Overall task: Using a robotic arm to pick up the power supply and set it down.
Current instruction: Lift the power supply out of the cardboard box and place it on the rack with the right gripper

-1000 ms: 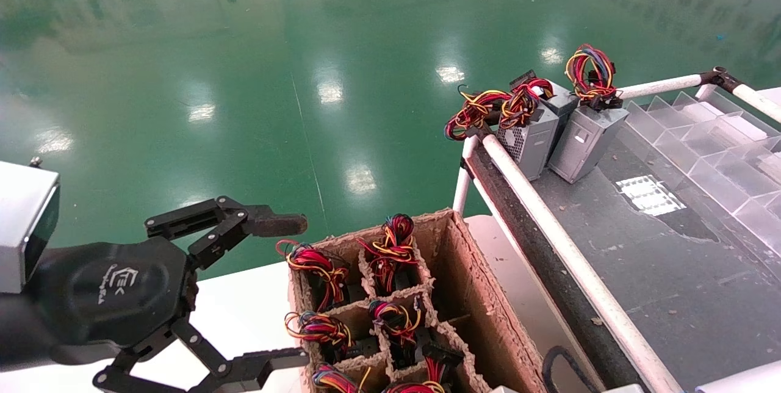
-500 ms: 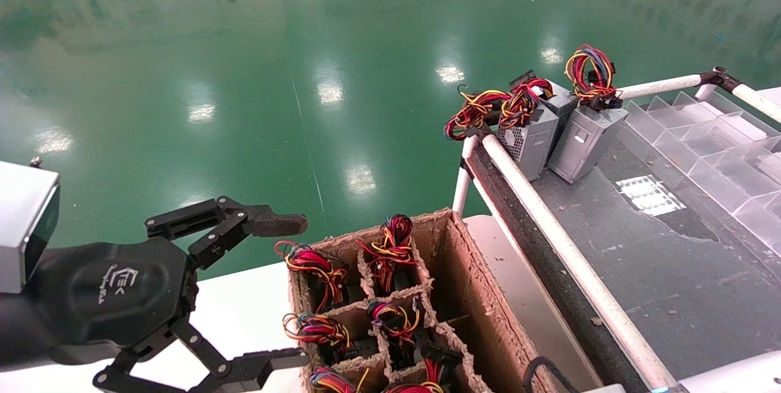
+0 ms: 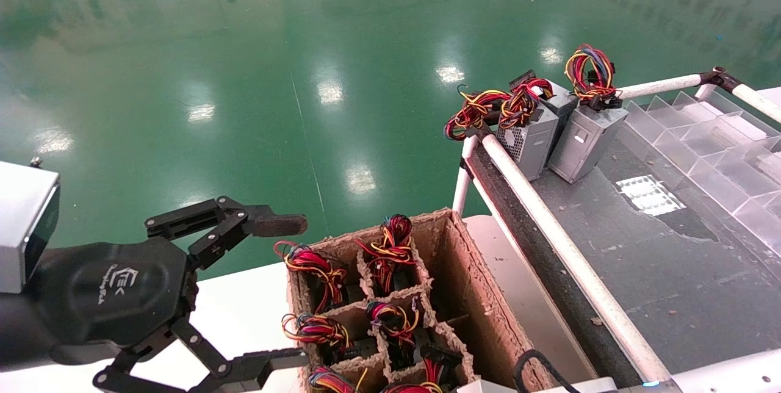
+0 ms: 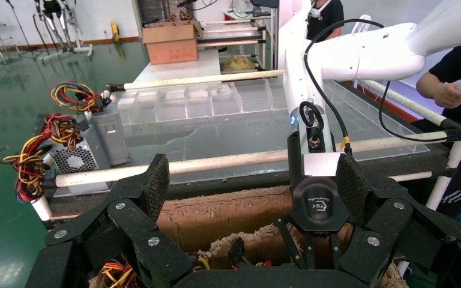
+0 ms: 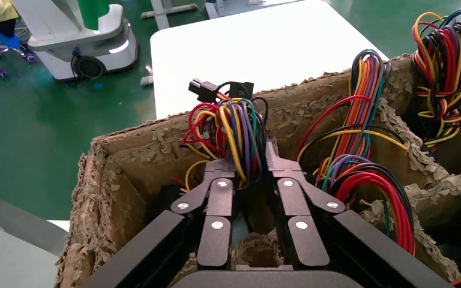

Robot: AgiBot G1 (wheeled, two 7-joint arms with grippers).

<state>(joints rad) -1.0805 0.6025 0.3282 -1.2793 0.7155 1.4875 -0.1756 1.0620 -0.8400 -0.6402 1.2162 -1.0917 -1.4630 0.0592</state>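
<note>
The right gripper (image 5: 254,171) has its fingers pinched on the wire bundle of a power supply (image 5: 231,129) seated in the cardboard crate (image 3: 470,295), at six o'clock in the head view. Lifting and setting down are, I judge, not yet done. The left gripper (image 3: 268,286) hangs at nine o'clock, fingers wide.

Black left hand (image 3: 287,286), white logo, silver wrist box (image 3: 24,225), jointed fingers (image 3: 274,222)

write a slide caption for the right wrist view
Right gripper closing on a wire bundle of a power supply in a cell of the cardboard crate.
</note>
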